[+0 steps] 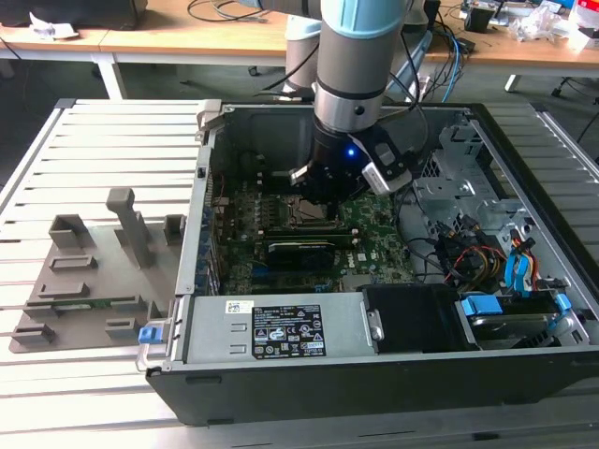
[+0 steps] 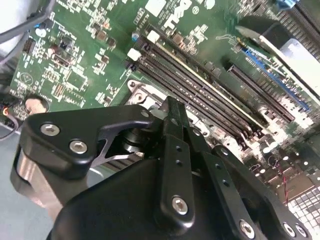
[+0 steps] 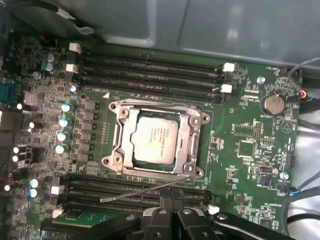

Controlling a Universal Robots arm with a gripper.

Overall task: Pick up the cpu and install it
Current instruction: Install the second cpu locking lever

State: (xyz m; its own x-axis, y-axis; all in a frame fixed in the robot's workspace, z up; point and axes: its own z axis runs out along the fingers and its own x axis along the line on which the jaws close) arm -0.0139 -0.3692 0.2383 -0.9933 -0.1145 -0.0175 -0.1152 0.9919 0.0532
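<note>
CPU: the small silvery-white square chip (image 3: 154,137) is sitting inside the metal-framed motherboard socket (image 3: 192,145).
Gripper: your black gripper (image 3: 172,210) is hovering above the socket, fingers together, gripping nothing.
Care: your fingertips are right at the thin socket lever (image 3: 145,190).

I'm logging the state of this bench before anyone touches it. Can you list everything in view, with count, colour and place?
computer case: one, black and grey, open, on the slatted table
slatted table: one, pale grey, under the case and fixture plate
fixture plate: one, grey, on the table at the exterior view's left of the case
motherboard: one, green, inside the case
socket: one, metal frame, mid-board between the memory slots
cpu: one, silvery-white, lying in the socket
memory slots: two banks, black, either side of the socket
coin cell: one, silver, on the board
cables: several, mixed colours, at the case's exterior-view right
desks: wooden, behind
gripper: one, black, above the board close to the socket
</note>
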